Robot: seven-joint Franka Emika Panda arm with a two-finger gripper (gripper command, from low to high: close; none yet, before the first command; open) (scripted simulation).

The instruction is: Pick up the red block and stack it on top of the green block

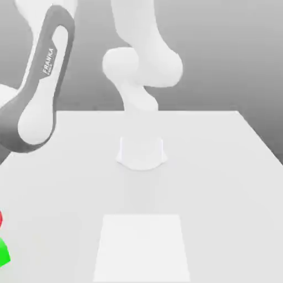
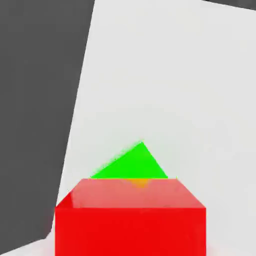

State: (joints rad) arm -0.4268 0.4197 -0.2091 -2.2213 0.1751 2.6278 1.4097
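One small matte red cube (image 2: 130,231) sits clenched in the single gripper, close to the hand camera. One bright green cube (image 1: 4,253) rests on the pale table (image 1: 221,193), at the exterior view's left edge, below the red one.
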